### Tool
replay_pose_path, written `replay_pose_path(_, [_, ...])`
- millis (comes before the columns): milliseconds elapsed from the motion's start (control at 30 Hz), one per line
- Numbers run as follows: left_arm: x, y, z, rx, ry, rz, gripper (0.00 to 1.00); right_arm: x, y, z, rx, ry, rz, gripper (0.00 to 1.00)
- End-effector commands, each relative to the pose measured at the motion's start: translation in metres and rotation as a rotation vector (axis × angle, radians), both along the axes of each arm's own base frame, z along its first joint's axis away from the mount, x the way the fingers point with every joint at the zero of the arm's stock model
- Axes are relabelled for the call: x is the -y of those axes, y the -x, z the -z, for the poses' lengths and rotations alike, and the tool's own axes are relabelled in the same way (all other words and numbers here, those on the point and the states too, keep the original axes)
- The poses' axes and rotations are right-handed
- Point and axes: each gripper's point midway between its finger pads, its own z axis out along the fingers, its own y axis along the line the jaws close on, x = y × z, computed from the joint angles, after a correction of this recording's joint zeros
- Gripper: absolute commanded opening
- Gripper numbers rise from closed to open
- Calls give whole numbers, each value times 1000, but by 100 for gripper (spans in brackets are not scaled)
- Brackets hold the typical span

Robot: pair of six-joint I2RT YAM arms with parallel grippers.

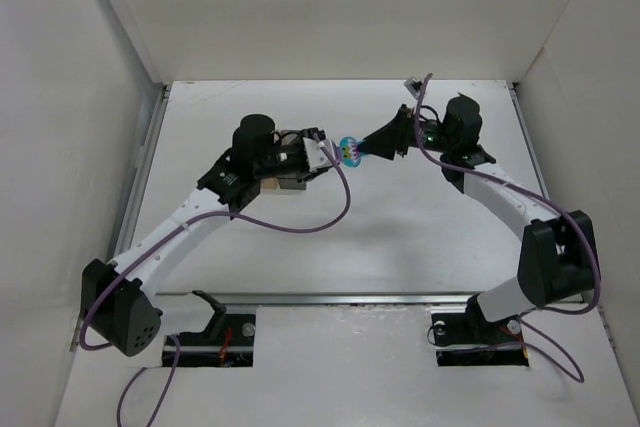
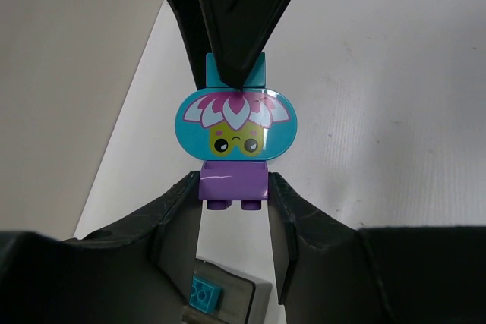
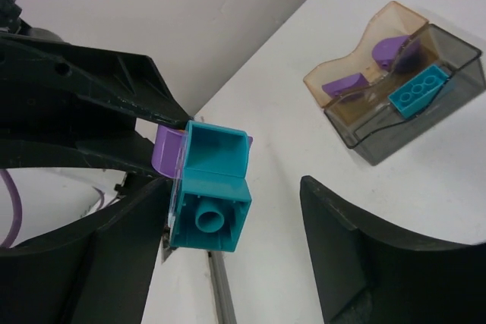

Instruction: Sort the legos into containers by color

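Left gripper (image 2: 233,187): jaws pinching the purple brick (image 2: 232,185) at the base of a joined stack held in the air above the bench (image 1: 420,237), mid-width and toward its far edge, with a flower-face teal tile (image 2: 236,125) and a teal brick (image 3: 213,187) on top. Right gripper (image 3: 228,202): jaws spread either side of that teal brick, one finger (image 3: 114,225) just beside it and the other apart, not yet pinching; judged a two-arm hold so the colours can be pulled apart. Under the left wrist, left of the bench's middle, sit the joined containers, the amber box (image 3: 357,36) holding purple pieces (image 3: 345,85) and the grey box (image 3: 433,115) a loose teal brick (image 3: 418,90); the left arm above them probably blocks a drop.
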Motion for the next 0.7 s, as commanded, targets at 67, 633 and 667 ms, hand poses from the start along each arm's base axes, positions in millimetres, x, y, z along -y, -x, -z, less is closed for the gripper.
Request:
replay_pose_path(67, [4, 5, -34, 106, 73, 22, 0, -8, 11, -8, 37, -51, -129, 63])
replay_pose_path(633, [-20, -24, 8, 8, -38, -163, 0, 0, -1, 10, -50, -50, -115, 0])
replay_pose_path(667, [-22, -26, 15, -23, -46, -175, 0, 0, -1, 13, -69, -52, -106, 0])
